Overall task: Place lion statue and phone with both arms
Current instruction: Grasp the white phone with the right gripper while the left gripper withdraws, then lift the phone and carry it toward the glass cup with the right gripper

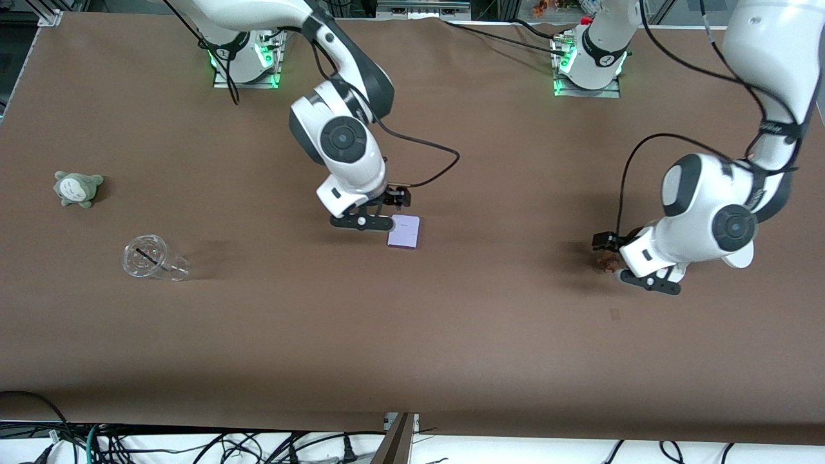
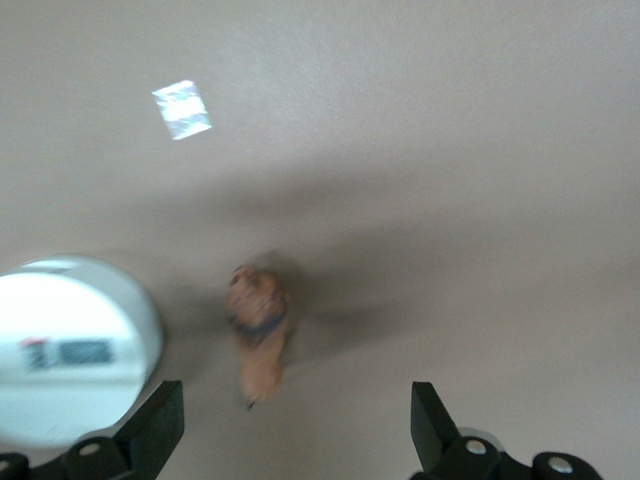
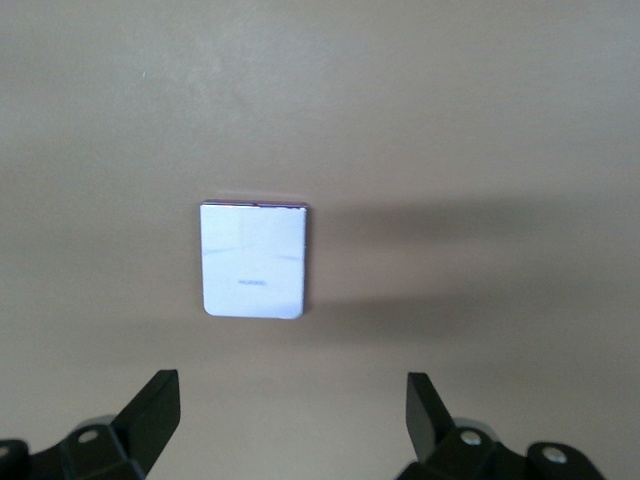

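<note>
The phone (image 1: 404,232) lies flat on the brown table near its middle, pale lavender face up; it also shows in the right wrist view (image 3: 252,260). My right gripper (image 1: 394,200) (image 3: 290,420) hangs well above the table beside the phone, open and empty. The lion statue (image 1: 606,260), small and reddish-brown, lies on the table toward the left arm's end and shows in the left wrist view (image 2: 258,335). My left gripper (image 1: 606,245) (image 2: 295,430) hovers right by it, open and empty, with the statue just ahead of the fingers.
A grey-green plush (image 1: 78,188) and a clear plastic cup (image 1: 151,259) on its side lie toward the right arm's end. A white round object (image 2: 60,345) sits beside the statue. A small pale patch (image 2: 181,108) marks the table.
</note>
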Robot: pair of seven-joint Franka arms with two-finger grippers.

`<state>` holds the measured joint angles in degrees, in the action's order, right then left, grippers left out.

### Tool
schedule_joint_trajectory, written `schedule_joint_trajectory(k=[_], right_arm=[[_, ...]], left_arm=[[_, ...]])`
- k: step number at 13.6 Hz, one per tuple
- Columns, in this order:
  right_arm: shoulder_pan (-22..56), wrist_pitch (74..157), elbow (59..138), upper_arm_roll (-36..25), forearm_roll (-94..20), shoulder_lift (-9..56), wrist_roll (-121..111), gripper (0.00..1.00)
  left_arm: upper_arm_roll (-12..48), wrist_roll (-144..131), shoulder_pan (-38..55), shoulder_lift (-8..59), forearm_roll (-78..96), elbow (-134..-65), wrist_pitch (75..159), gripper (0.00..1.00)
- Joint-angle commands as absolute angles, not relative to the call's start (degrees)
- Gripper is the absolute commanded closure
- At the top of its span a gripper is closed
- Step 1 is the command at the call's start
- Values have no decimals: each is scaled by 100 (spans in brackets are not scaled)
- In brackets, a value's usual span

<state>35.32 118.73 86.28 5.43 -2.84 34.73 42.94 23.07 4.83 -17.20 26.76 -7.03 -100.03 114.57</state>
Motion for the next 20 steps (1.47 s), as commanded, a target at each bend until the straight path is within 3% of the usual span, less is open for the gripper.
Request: schedule_joint_trajectory(k=[1, 5, 10, 12, 15, 17, 20], right_arm=[[3639, 11839, 7903, 501, -316, 4076, 4447, 0], [3665, 12593, 7787, 501, -264, 4552, 4324, 0], [3665, 12823, 7796, 492, -237, 4869, 4175, 0], [3709, 12849, 7796, 483, -220, 4983, 4192, 0], [3779, 13200, 7796, 483, -158, 5159, 4227, 0], [3805, 13306, 7796, 483, -158, 5220, 4228, 0], [3814, 13315, 7796, 475, -149, 5256, 4245, 0]], left_arm=[[2312, 422, -1696, 2260, -817, -9442, 10463, 0], [2443, 361, -1644, 1725, -1116, -8737, 9353, 0], [2382, 29, -1495, 1162, -1055, -8332, 9158, 0], [1614, -517, -909, 846, -968, -8506, 9386, 0], [171, -527, 7, 117, 40, -9523, 10200, 0], [0, -266, -17, -149, 281, -10036, 10555, 0], [26, 237, -35, -9, -25, -9774, 10092, 0]])
